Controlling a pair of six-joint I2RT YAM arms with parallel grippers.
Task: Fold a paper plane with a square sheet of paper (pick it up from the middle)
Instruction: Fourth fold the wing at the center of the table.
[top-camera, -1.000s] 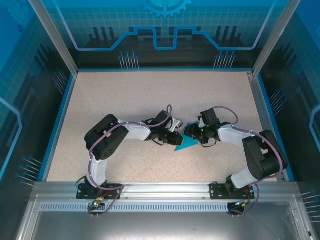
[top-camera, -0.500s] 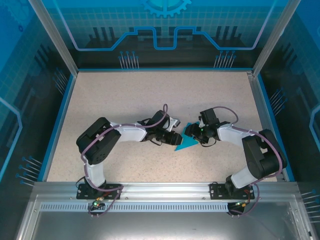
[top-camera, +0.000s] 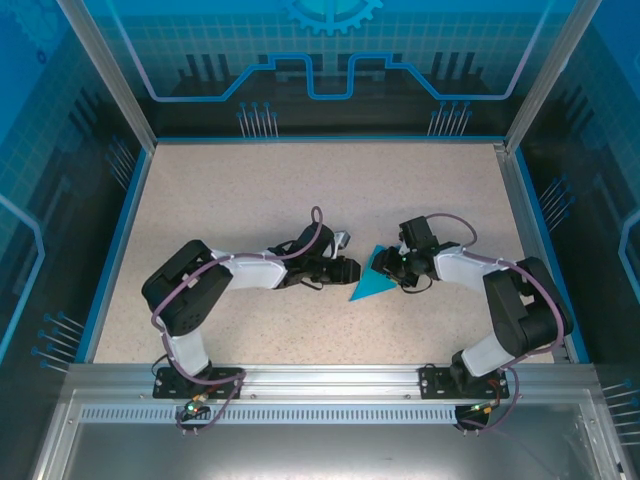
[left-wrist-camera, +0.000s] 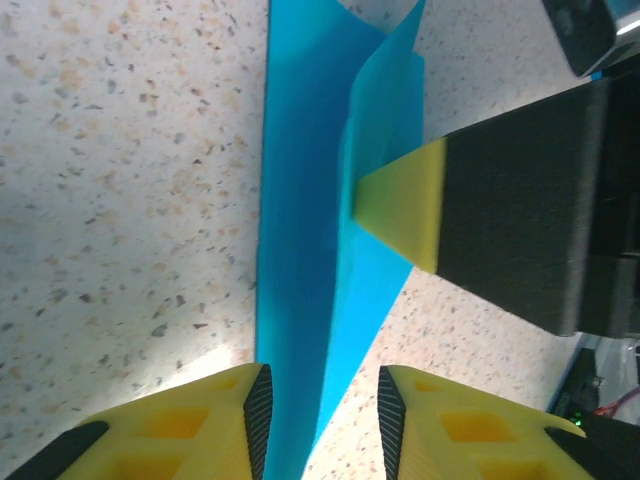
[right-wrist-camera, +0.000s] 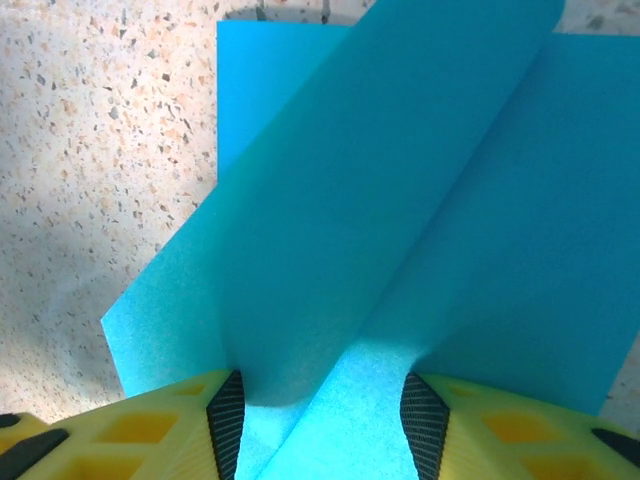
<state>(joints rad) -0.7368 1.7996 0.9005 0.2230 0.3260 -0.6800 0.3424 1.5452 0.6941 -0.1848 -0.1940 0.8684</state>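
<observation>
Straddling one paper plane (top-camera: 372, 287), four fingers (left-wrist-camera: 200, 420).

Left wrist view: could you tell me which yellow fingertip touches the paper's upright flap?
The fingertip at mid-right, on the right gripper; the left gripper below only straddles the paper plane.

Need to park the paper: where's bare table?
Bare: the far half of the table up to the back wall, and the near strip between the arm bases. Crowded: the middle, where left gripper and right gripper flank the folded paper.
</observation>
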